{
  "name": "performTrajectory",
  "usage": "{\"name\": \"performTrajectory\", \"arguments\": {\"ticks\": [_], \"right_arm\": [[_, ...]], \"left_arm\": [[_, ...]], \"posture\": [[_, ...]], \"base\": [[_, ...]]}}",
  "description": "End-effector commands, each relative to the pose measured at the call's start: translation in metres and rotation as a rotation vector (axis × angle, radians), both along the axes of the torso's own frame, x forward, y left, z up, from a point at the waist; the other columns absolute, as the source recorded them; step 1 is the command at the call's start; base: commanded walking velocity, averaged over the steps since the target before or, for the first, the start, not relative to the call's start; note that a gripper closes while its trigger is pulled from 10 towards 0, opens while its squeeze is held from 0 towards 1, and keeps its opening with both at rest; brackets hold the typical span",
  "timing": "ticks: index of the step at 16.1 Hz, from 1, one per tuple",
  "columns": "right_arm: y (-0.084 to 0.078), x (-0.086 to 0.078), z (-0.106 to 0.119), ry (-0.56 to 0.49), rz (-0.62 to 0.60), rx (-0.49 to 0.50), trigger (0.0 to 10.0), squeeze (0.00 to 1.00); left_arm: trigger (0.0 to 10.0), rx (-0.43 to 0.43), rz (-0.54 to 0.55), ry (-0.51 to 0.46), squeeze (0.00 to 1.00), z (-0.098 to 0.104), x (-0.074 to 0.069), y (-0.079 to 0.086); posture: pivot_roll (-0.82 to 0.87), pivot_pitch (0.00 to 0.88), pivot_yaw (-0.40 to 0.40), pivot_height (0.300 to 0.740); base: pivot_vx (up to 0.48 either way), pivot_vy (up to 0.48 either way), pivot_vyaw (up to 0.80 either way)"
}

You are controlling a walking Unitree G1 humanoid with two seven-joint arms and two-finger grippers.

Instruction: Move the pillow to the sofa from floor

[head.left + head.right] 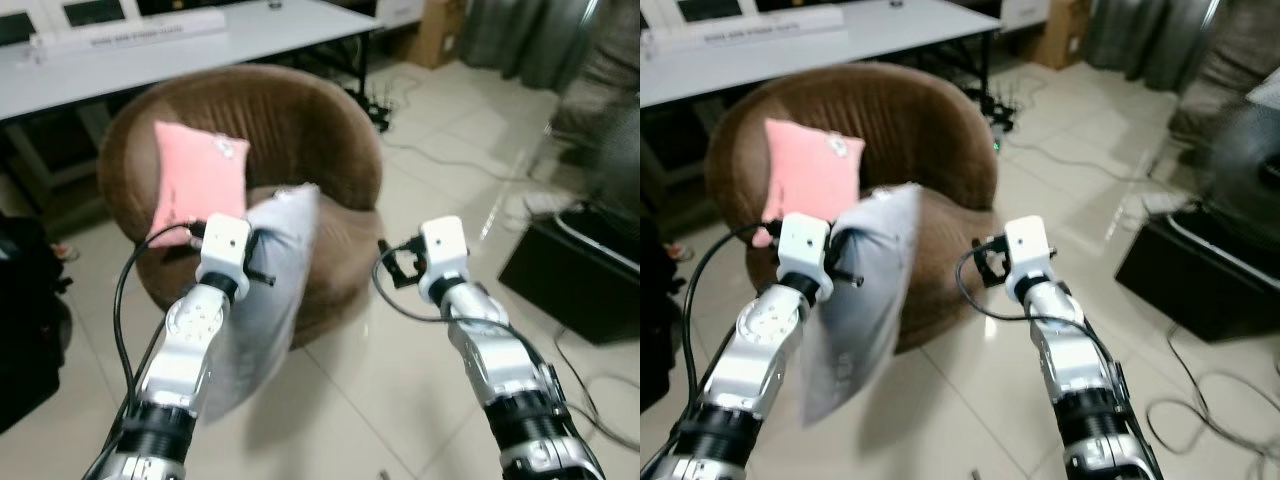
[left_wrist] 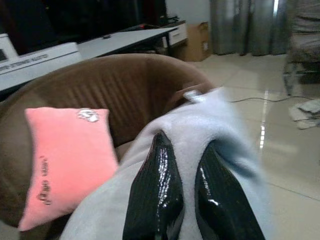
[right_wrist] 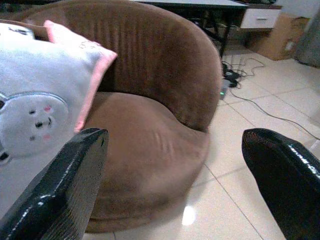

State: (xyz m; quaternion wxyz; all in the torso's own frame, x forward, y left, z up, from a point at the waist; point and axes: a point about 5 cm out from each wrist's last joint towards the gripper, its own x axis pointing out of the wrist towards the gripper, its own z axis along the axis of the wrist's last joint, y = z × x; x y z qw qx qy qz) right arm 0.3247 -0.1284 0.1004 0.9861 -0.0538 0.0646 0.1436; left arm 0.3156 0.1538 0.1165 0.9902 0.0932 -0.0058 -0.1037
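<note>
A light grey pillow (image 1: 270, 300) with a small face stitched on it hangs in the air, just in front of the round brown sofa chair (image 1: 300, 130). My left gripper (image 2: 187, 150) is shut on the pillow's upper part, its black fingers (image 2: 155, 195) pressed into the fabric. A pink pillow (image 1: 195, 175) leans upright against the sofa's backrest, behind the grey one. My right gripper (image 3: 172, 137) is open with nothing in it, held beside the sofa's front right (image 3: 150, 150) and to the right of the grey pillow (image 3: 30, 100).
A long white table (image 1: 200, 40) stands behind the sofa. On the right sit a black box (image 1: 580, 280) and loose cables (image 1: 440, 160) on the tiled floor. A black bag (image 1: 25, 320) is at the left, a cardboard box (image 1: 440, 30) at the back.
</note>
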Motion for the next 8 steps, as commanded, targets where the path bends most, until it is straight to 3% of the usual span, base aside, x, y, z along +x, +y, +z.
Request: {"name": "performTrajectory", "arguments": {"ticks": [1, 8], "right_arm": [[0.0088, 0.0003, 0.0027, -0.002, 0.022, 0.021, 10.0, 0.00], [0.0074, 0.0014, 0.0027, -0.008, 0.008, 0.005, 10.0, 0.00]], "left_arm": [[10.0, 0.007, 0.007, -0.075, 0.00, 0.0168, 0.0033, 0.0061], [10.0, 0.011, 0.001, -0.073, 0.00, 0.0172, 0.0041, 0.0059]], "posture": [[0.07, 0.000, 0.031, 0.740], [0.07, 0.000, 0.037, 0.740]], "base": [[0.472, 0.000, -0.80], [0.469, 0.000, 0.00]]}}
